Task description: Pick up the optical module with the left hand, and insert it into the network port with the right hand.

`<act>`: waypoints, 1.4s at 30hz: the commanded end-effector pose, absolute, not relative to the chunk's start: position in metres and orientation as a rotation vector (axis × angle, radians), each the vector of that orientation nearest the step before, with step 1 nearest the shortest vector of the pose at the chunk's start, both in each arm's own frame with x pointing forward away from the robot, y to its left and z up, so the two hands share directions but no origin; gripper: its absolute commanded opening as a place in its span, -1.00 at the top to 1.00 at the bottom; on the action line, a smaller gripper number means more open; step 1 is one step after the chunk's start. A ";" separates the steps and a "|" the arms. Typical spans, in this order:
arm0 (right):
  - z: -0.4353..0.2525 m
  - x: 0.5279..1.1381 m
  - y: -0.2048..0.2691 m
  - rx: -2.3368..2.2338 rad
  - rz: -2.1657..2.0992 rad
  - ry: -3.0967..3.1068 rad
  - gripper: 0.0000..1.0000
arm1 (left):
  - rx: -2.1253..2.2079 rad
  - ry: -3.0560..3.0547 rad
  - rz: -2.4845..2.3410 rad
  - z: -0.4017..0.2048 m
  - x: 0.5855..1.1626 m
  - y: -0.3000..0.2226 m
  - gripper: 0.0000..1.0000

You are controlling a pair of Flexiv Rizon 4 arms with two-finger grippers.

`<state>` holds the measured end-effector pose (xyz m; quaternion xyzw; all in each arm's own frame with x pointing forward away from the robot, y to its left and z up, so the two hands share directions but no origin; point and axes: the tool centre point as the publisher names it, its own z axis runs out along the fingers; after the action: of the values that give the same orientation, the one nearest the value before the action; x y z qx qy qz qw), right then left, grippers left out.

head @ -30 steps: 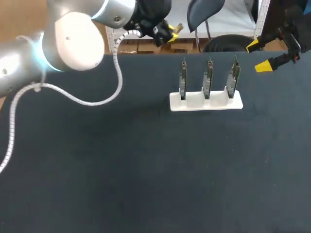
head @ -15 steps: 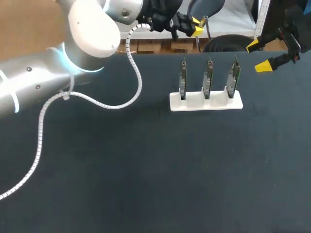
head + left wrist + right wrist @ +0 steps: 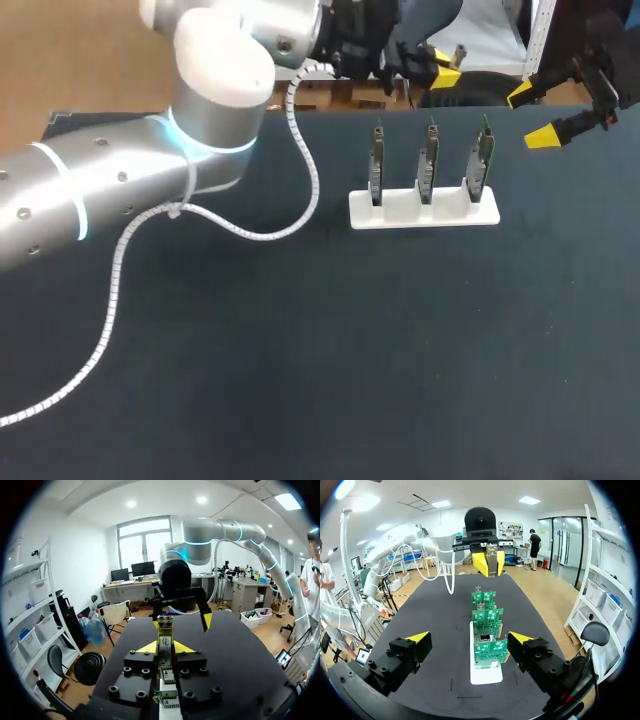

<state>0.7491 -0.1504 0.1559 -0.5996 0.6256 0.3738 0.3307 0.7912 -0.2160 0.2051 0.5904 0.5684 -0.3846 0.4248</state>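
The dark blue cloth-covered table [image 3: 300, 380] carries a white plastic rack [image 3: 424, 211] with 3 upright green circuit boards [image 3: 428, 160] slotted in it. The silver left arm [image 3: 120, 200] reaches past the table's middle to its far edge, beyond the rack.

The right gripper [image 3: 533, 115] hangs off to the rack's right with its 2 yellow tips spread wide and nothing between them. The left gripper [image 3: 438, 74] is closed narrowly on the slim metal optical module [image 3: 164, 630], which stands up between its tips, above the table.

The main risk is probably the transfer between the 2 grippers. If the right gripper closes off-centre or the left releases early, the module could tilt or drop among the boards.

A skewed grip would then likely jam at the network port, which seems to be the small metal cage [image 3: 484, 640] on a board. Pushing it in that state could bend the board or tip the rack.
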 end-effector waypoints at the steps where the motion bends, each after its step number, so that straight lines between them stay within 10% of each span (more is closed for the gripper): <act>1: 0.156 0.747 -0.151 -1.565 0.973 1.635 -1.00 | 1.447 1.411 -0.997 0.195 0.796 -0.223 1.00; 42: 0.156 0.747 -0.151 -1.565 0.973 1.635 -1.00 | 1.278 1.336 -1.138 0.182 0.783 -0.258 1.00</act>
<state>0.7491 -0.1504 0.1559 -0.5996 0.6256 0.3738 0.3307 0.7882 -0.2608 0.1828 0.5234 0.5436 -0.4653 0.4626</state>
